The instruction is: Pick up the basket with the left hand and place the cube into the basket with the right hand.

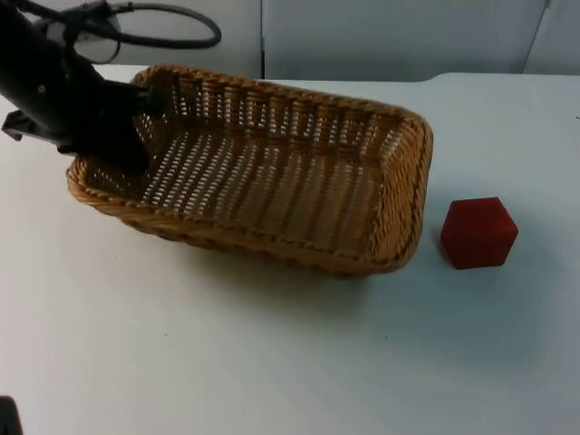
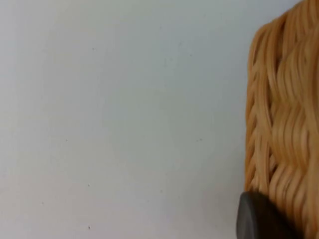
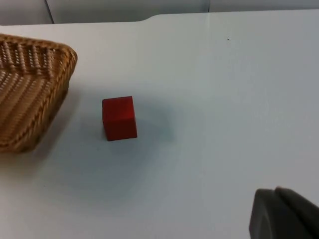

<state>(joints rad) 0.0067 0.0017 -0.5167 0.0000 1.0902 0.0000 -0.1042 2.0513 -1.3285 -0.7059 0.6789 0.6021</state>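
We see a rectangular wicker basket (image 1: 272, 172) on the white table (image 1: 227, 362), with its left end a little raised, so it stands tilted, and its right end looks to be resting on the table. The left gripper (image 1: 127, 136) is at the left short end of the basket, where the black arm reaches over the rim; it holds this rim, one finger going down inside the basket. In the left wrist view the woven wall of the basket (image 2: 284, 124) is very close, and a black fingertip (image 2: 259, 219) lies against it. The red cube (image 1: 478, 232) sits on the table just beside the right end of the basket, not touching it. In the right wrist view the red cube (image 3: 119, 118) stands near the corner of the basket (image 3: 30, 89), with bare table (image 3: 224, 99) around it. For the right gripper we make out only a dark fingertip (image 3: 279, 216) well apart from the cube, and we cannot tell if this gripper is wide or narrow.
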